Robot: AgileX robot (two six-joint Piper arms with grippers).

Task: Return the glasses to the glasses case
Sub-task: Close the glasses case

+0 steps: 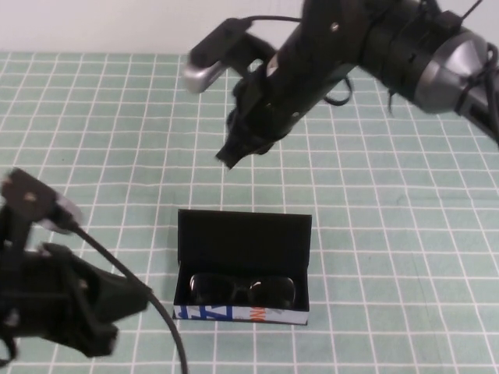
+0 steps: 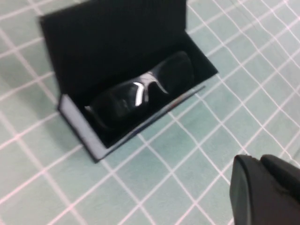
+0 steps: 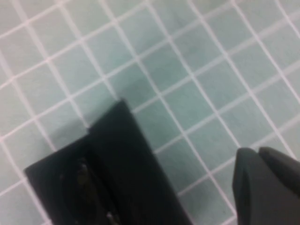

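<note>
Nearest, the left claw hovers over the green gridded surface, fully shut on nothing. Just beside it the glasses case stands open, the glasses lying inside. Beyond, the right claw hovers above the case, apparently narrow, holding nothing.

We see the desk covered in a pale green sheet ruled with white grid lines. One item rests directly on it: the case, near the front centre, lid raised upright at the back, white printed edge facing the front. The glasses lie inside the case.

The left gripper hangs at the front left, beside the case; the right gripper hangs above the desk behind the case.
</note>
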